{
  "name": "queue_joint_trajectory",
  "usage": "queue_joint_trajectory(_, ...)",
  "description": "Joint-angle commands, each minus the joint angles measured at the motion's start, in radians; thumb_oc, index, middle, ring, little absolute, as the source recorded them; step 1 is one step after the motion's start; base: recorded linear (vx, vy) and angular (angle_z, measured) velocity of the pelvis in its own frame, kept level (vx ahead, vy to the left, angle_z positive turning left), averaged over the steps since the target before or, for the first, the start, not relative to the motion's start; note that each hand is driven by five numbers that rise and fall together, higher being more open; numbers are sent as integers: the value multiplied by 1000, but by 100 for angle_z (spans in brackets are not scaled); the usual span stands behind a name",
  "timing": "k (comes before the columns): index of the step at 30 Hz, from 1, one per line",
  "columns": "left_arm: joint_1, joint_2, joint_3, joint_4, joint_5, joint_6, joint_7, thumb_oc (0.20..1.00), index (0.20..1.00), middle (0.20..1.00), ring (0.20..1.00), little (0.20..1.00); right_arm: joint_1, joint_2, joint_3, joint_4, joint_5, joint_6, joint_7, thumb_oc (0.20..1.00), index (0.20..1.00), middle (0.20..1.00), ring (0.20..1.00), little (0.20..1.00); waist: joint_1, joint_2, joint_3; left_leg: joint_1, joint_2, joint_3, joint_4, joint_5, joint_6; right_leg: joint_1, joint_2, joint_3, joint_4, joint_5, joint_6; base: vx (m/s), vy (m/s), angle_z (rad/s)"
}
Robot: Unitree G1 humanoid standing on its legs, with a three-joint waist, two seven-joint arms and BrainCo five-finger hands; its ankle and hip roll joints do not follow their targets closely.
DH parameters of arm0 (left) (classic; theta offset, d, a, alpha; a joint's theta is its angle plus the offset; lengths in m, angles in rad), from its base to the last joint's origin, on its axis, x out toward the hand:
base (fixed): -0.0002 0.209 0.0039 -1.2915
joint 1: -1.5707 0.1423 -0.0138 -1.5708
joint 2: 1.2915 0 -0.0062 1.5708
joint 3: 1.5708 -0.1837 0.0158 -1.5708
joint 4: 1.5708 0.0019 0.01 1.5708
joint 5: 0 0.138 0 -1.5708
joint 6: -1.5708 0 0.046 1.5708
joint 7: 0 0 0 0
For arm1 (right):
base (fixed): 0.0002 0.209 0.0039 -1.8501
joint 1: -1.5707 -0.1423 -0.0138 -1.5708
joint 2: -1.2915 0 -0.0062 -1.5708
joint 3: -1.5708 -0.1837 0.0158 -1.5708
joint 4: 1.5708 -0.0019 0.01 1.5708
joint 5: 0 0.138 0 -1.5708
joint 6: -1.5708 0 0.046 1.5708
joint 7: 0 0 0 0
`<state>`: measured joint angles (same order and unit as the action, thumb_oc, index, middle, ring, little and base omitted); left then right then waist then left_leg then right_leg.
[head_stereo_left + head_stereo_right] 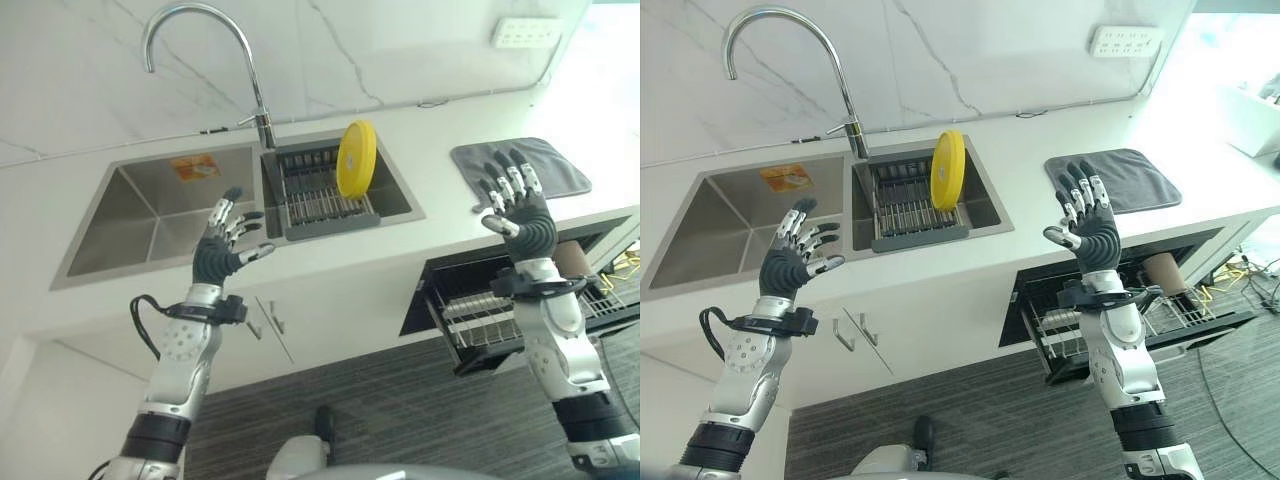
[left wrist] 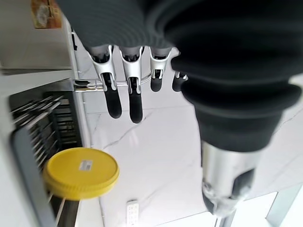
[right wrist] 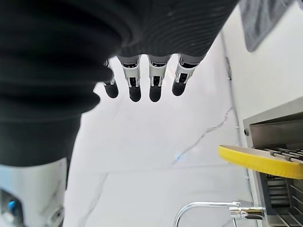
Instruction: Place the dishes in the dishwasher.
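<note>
I see my left hand [image 1: 222,250] raised in front of the sink's [image 1: 150,210] left basin, fingers spread and relaxed, holding nothing. Past it to the right, a yellow plate [image 1: 356,159] stands on edge in the dark drying rack [image 1: 315,205] in the right basin, below the faucet [image 1: 200,40]. Further right, my right hand [image 1: 520,215] is up with fingers straight and apart, empty, just in front of a grey mat [image 1: 530,165] on the counter. Below that hand the dishwasher [image 1: 520,300] rack is pulled out.
</note>
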<state>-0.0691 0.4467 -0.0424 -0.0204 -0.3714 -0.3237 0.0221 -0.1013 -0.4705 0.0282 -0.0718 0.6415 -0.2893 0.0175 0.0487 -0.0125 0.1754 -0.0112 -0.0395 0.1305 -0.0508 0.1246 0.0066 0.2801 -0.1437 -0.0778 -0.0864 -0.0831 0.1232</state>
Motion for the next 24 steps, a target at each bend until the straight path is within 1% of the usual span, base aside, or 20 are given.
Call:
queue_joint_trajectory(1,-29,39,9,-9,7,-51,-1,1000,1000,1000,1000,1000,-63,-14,-36,-55,26,-32,5,1000,1000,1000,1000,1000,24,-20,-44,-44,118,-45,-2,-42,-93,-4,88,-55,10,-7,-44,81,29,8)
queue_joint_trajectory(5,-11,30,17,-23,23,-42,-3,1000,1000,1000,1000,1000,-70,5,-11,-59,2,-14,-17,1000,1000,1000,1000,1000,48,-23,-59,-37,108,-69,-20,-46,-95,-16,78,-70,-1,-4,-36,46,18,11)
queue_joint_trajectory(14,22,30,26,-45,51,-16,-29,1000,1000,1000,1000,1000,-42,15,-11,-62,34,17,-25,1000,1000,1000,1000,1000,51,-21,-67,-39,111,-82,-22,-52,-97,-34,77,-77,-1,-2,-38,6,3,-5)
queue_joint_trajectory(16,28,35,22,-48,53,-15,-42,1000,1000,1000,1000,1000,-31,11,-18,-58,33,46,-34,1000,1000,1000,1000,1000,48,-21,-69,-39,111,-83,-21,-53,-98,-37,77,-78,-1,0,-39,13,2,2)
queue_joint_trajectory(17,25,41,16,-46,53,-14,-51,1000,1000,1000,1000,1000,-30,2,-19,-44,34,76,-41,1000,1000,1000,1000,1000,47,-21,-69,-38,111,-82,-19,-54,-98,-38,75,-82,-1,2,-37,22,4,3)
queue_joint_trajectory(21,11,45,-7,-51,48,0,-64,1000,1000,1000,1000,1000,-52,-16,-13,-8,16,83,-53,1000,1000,1000,1000,1000,51,-23,-70,-33,111,-88,-20,-57,-99,-39,74,-89,-1,3,-36,25,-3,-1)
queue_joint_trajectory(22,-6,49,-30,-49,49,8,-74,1000,1000,1000,1000,1000,-93,-32,-9,24,27,90,-73,1000,1000,1000,1000,1000,56,-25,-71,-31,109,-95,-19,-60,-99,-38,74,-92,-1,3,-35,81,-12,2)
queue_joint_trajectory(24,-21,52,-47,-52,34,18,-92,1000,1000,1000,1000,1000,-135,-29,-2,61,100,116,-61,1000,1000,1000,1000,1000,65,-28,-73,-31,105,-106,-15,-63,-99,-38,73,-96,-1,4,-37,88,-11,8)
